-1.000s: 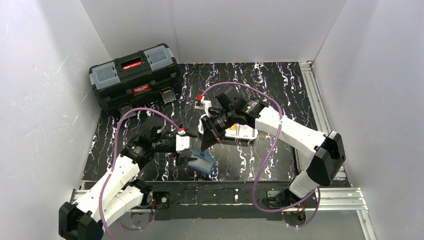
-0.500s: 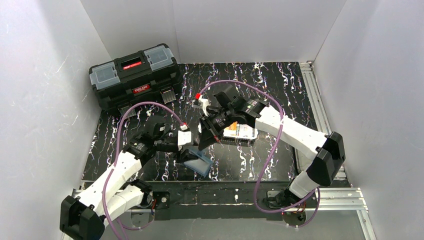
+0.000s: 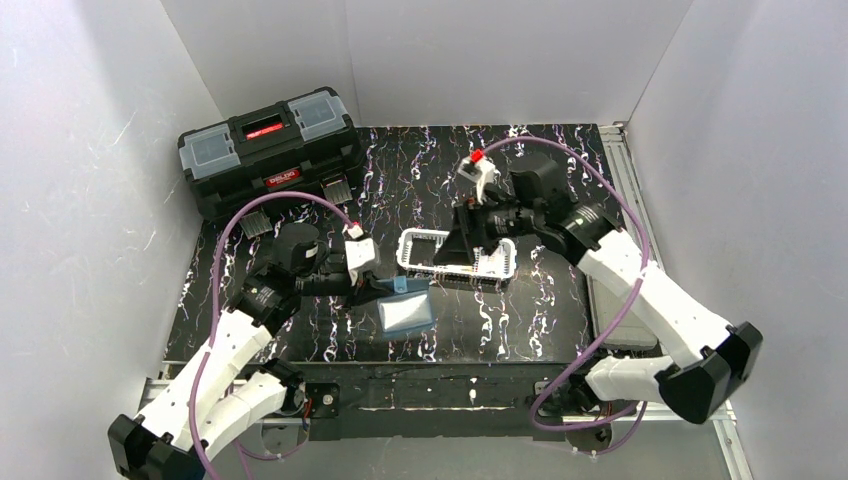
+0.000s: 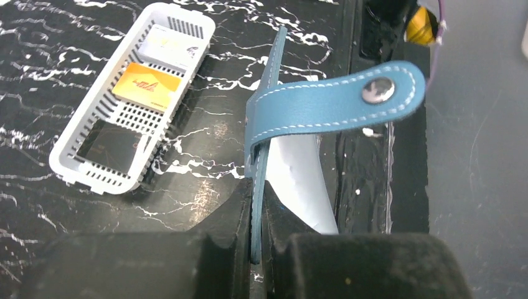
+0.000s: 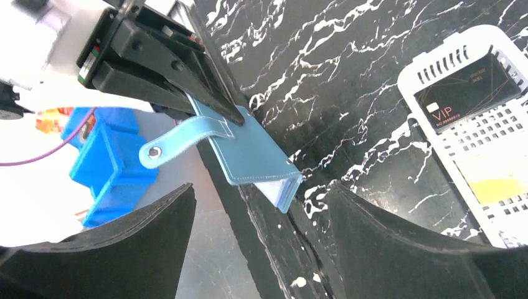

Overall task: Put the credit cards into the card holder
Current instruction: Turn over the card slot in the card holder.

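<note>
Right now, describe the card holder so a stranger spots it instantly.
Start at the white mesh basket mid-table, then look nearer and left. The card holder is there, pinched in the left claw. Unlike its neighbours, it is teal-blue with a snap-button strap.

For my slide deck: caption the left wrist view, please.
Left gripper shut on the teal-blue card holder; orange card, pale card and black card lie in the white mesh basket.
</note>
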